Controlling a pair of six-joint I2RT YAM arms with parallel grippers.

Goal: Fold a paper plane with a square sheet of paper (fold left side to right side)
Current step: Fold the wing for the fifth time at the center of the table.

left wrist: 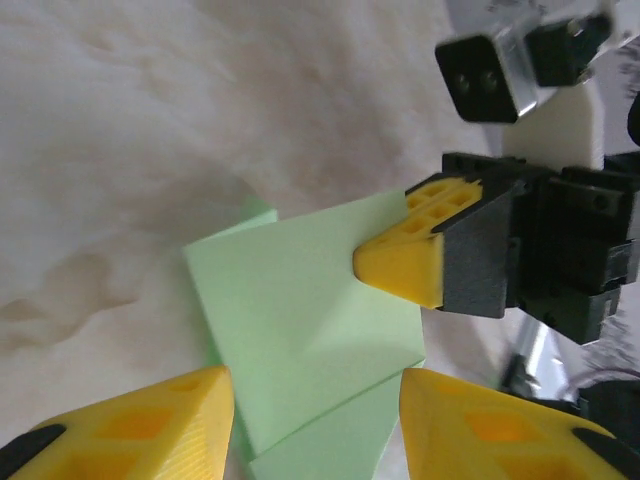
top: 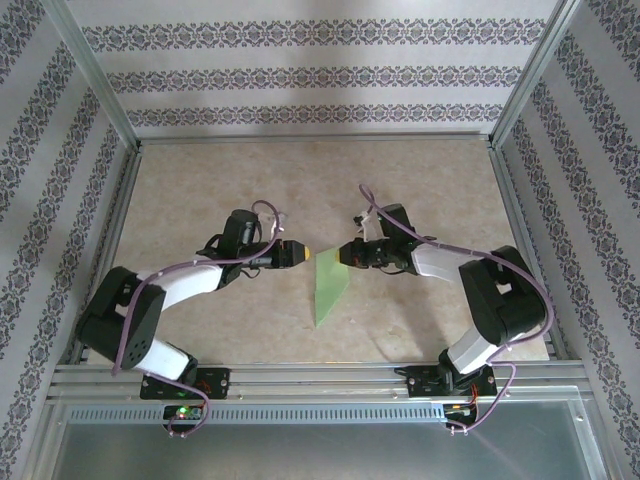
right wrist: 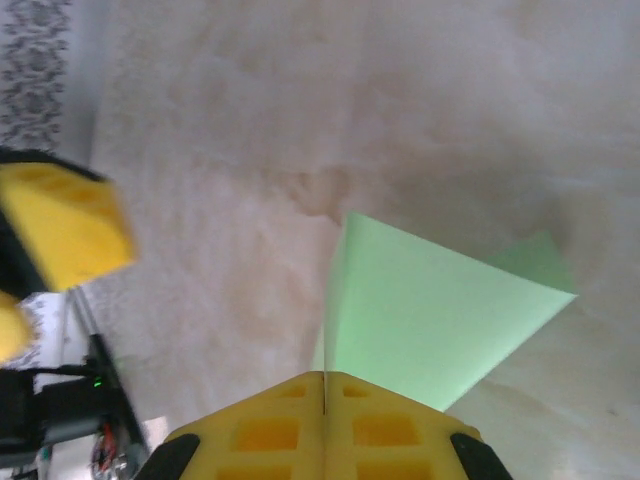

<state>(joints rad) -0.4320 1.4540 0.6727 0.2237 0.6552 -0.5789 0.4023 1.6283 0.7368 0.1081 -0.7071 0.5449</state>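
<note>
The light-green sheet of paper (top: 329, 287) lies on the beige table between the two arms, folded into a narrow pointed shape with its tip toward the near edge. In the right wrist view an upper flap of the paper (right wrist: 430, 305) stands up from the table. My right gripper (right wrist: 324, 380) is shut on the edge of this flap. From the top, the right gripper (top: 346, 254) sits at the paper's far right corner. My left gripper (left wrist: 315, 395) is open, its yellow fingers (left wrist: 150, 425) just short of the layered paper's left edge. Seen from above, the left gripper (top: 302, 252) is just left of the paper's far end.
The two gripper tips nearly face each other across the paper's far end. An aluminium rail (top: 320, 375) runs along the near table edge, with frame posts and patterned walls (top: 300, 75) around the sides and back. Bare beige tabletop (top: 300, 180) stretches behind the arms.
</note>
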